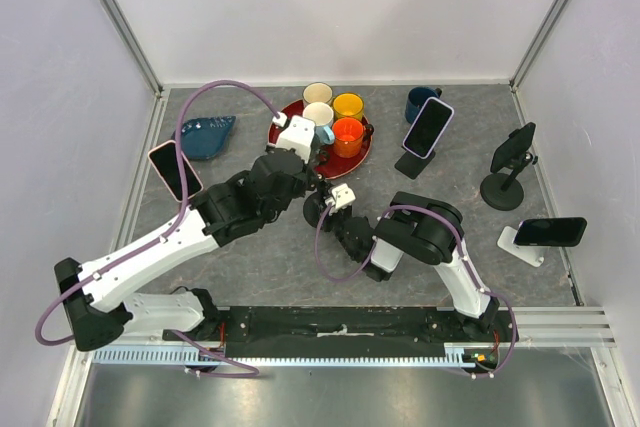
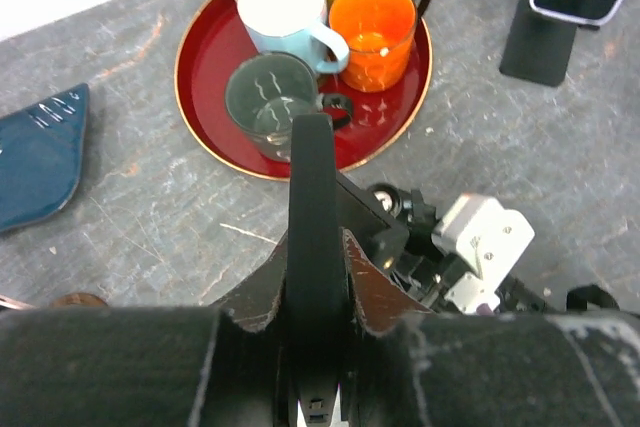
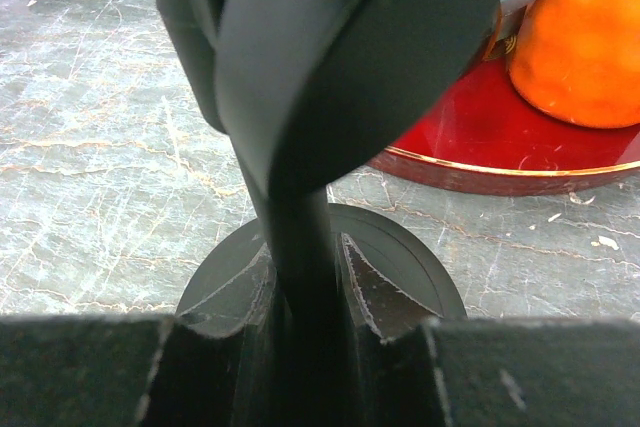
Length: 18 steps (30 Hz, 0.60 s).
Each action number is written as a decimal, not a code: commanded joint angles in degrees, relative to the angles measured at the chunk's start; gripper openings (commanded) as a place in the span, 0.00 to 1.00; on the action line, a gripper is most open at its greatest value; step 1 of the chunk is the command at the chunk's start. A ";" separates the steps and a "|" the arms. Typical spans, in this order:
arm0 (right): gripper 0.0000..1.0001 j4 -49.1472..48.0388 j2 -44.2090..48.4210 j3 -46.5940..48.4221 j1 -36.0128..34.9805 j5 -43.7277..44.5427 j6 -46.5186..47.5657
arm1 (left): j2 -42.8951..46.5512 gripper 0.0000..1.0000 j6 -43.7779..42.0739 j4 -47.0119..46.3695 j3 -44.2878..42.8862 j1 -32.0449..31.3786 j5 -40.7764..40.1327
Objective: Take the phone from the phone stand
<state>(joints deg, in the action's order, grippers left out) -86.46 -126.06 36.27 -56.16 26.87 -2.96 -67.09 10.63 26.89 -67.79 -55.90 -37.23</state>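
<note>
In the left wrist view my left gripper (image 2: 312, 247) is shut on a thin black phone (image 2: 311, 182), seen edge-on and upright between the pads. In the right wrist view my right gripper (image 3: 305, 262) is shut on the dark stem of the phone stand (image 3: 298, 222), just above its round grey base (image 3: 405, 262). The stand's dark head (image 3: 350, 37) fills the top of that view. In the top view both grippers meet mid-table, left gripper (image 1: 318, 180) above right gripper (image 1: 336, 210), and they hide most of the phone and stand.
A red tray (image 1: 357, 164) with several cups stands just behind the grippers; its rim shows in the left wrist view (image 2: 200, 97). Other phones on stands are at the back right (image 1: 428, 127), far right (image 1: 512, 152), right front (image 1: 550, 232) and left (image 1: 175, 169). A blue dish (image 1: 208, 135) lies at the back left.
</note>
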 commanded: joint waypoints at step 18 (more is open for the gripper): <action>0.09 -14.18 -2.53 -5.86 2.37 6.62 -2.40 | 1.96 0.02 21.36 22.06 7.49 6.94 -1.01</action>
<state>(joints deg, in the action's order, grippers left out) -86.32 -124.73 35.55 -56.03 27.31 -2.59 -66.02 26.13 48.05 -62.54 -51.92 -38.52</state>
